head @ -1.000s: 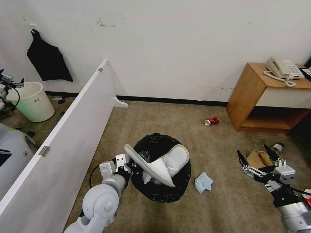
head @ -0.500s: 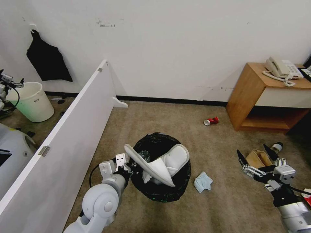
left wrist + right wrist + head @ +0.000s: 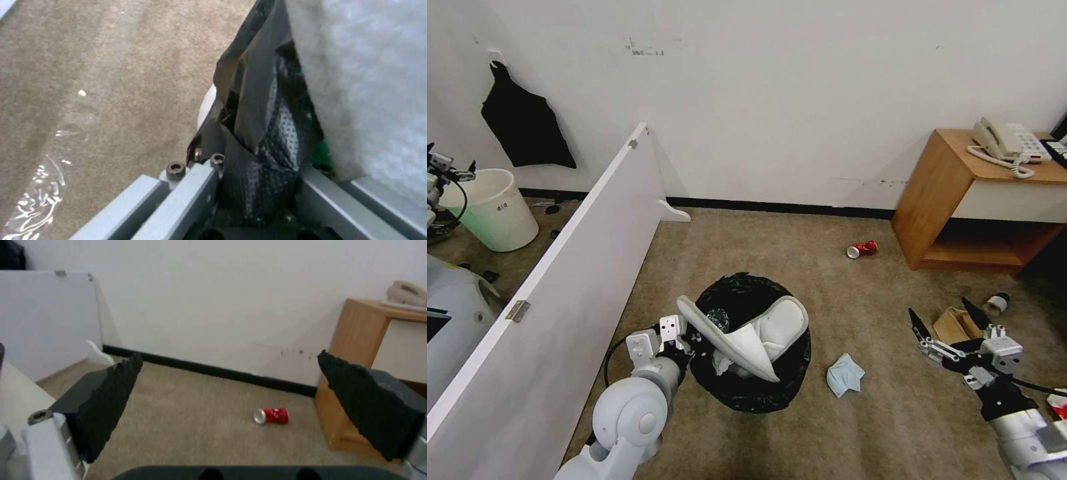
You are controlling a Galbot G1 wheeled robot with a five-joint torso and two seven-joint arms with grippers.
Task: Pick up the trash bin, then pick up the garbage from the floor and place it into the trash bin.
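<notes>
Trash bin (image 3: 751, 393) with white slippers (image 3: 760, 333) inside; our left gripper (image 3: 688, 345) jaws pinch its bag rim. Our right gripper (image 3: 944, 328) jaws wide, above brown paper bag (image 3: 950, 325).

Black-lined trash bin (image 3: 752, 393); white slippers (image 3: 747, 337); red can (image 3: 863, 249); light-blue mask (image 3: 845, 375).

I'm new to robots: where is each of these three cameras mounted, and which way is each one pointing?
Head view: from the robot's head, looking forward and down at the carpet; shows both arms, the left gripper at the trash bin, the right gripper open above the floor.
Left wrist view: from the left wrist, looking along its fingers clamped on the bin's black bag rim.
Right wrist view: from the right wrist, looking between its open fingers toward the wall.
Shared: head and right wrist views both show the red can and the wooden nightstand.
</notes>
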